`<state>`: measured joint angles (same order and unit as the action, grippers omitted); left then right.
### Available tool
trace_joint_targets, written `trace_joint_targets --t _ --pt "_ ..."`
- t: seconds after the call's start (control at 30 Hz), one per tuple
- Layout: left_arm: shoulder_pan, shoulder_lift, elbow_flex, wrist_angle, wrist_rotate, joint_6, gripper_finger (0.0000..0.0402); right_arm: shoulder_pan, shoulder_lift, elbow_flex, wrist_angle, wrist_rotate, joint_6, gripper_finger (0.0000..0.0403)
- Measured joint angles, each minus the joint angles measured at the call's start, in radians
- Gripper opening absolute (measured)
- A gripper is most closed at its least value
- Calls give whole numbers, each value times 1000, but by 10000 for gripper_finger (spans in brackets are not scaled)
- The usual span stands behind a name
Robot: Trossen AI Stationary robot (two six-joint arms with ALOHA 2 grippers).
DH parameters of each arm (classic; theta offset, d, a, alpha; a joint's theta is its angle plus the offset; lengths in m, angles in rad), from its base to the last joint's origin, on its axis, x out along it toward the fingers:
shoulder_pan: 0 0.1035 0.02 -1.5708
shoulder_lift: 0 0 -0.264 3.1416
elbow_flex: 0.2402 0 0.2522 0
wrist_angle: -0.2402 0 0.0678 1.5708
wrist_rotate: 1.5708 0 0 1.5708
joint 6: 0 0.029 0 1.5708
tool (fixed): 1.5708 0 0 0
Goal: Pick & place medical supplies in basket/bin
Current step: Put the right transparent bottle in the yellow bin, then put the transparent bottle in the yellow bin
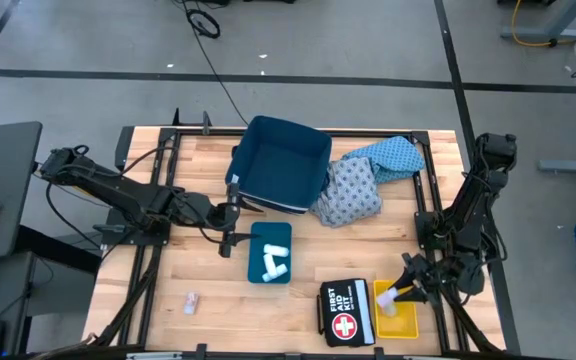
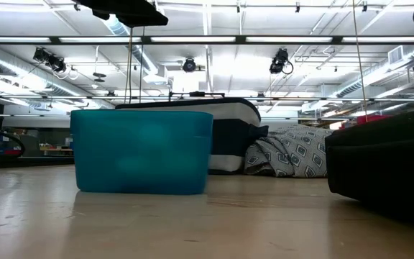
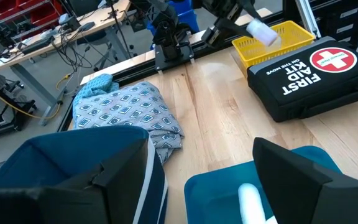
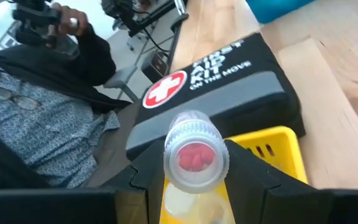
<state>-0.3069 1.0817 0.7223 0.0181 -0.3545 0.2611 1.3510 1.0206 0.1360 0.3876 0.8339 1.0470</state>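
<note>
Right gripper [image 4: 194,171] fingers pinch a clear vial [image 4: 196,155] (red contents visible through its cap) directly above the yellow bin [image 4: 272,152], beside the first aid kit [image 4: 213,93]. Left gripper [image 1: 230,228] fingers spread, holding nothing, above the teal tray [image 1: 258,262] edge; white rolls [image 1: 275,258] lie in that tray just beyond the fingertips.

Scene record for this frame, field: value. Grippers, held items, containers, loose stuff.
right gripper: shut on clear vial, over yellow basket
left gripper: open, above teal tray, by navy bin
tray contents: white rolls
cloths: heaped beside navy bin
first aid kit: beside yellow basket
loose: small packet on table
</note>
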Motion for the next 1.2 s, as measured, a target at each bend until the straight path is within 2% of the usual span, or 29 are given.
trace_joint_targets --t 0.23,0.5,0.7,0.77,0.9,0.97,1.07,1.2 --pt "0 0 0 0 0 0 275 0 0 0 -109 -32 124 133" --pt "0 0 0 0 0 0 275 0 0 0 -126 -45 161 133" --pt "0 0 0 0 0 0 275 0 0 0 -173 -67 280 133" --pt "0 0 0 0 0 0 275 -3 0 1 -206 -67 324 149" --pt "0 0 0 0 0 0 276 -14 0 1 -256 -67 370 229" --pt "0 0 0 0 0 0 275 -18 0 1 -255 -68 371 249" --pt "0 0 0 0 0 0 275 -20 0 1 -232 -68 371 252" --pt "0 0 0 0 0 2 275 -20 0 14 -225 -70 348 223"
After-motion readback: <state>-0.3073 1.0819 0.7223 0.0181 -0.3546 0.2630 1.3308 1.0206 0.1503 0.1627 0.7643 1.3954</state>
